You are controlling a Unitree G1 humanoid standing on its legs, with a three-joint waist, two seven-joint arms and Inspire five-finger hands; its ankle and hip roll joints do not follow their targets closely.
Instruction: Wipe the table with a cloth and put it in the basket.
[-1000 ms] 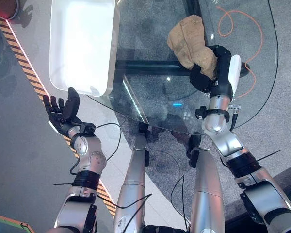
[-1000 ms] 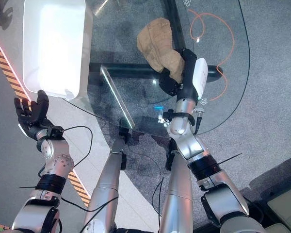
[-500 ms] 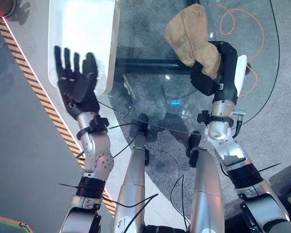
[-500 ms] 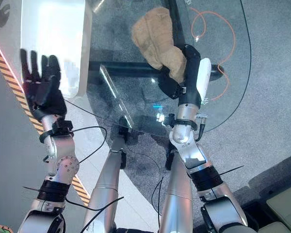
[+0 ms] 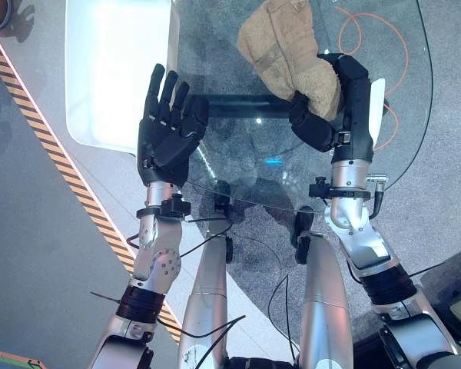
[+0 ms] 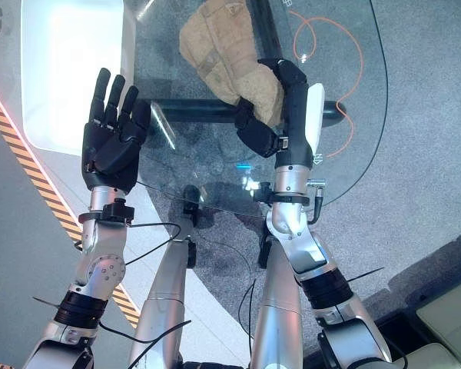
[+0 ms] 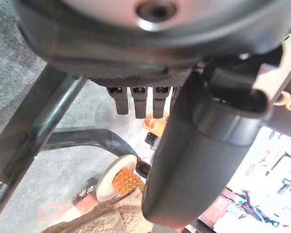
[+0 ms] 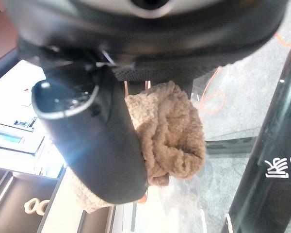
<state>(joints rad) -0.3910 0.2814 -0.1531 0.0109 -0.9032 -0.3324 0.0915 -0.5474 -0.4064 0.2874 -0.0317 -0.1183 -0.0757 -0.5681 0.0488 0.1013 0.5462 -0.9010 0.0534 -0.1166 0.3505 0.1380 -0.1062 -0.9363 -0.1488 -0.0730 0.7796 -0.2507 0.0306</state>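
A: Which step are we on?
B: Lifting. Our right hand (image 5: 326, 115) grips the crumpled tan terry cloth (image 5: 284, 46) above the round glass worktop (image 5: 238, 146); left hand (image 5: 165, 131) spread.
A: Next?
B: We pass it to our left hand.

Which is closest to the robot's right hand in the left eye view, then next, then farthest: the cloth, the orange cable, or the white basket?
1. The cloth: gripped in the right hand.
2. The orange cable: beyond the hand, on the glass.
3. The white basket: far across on the robot's left.
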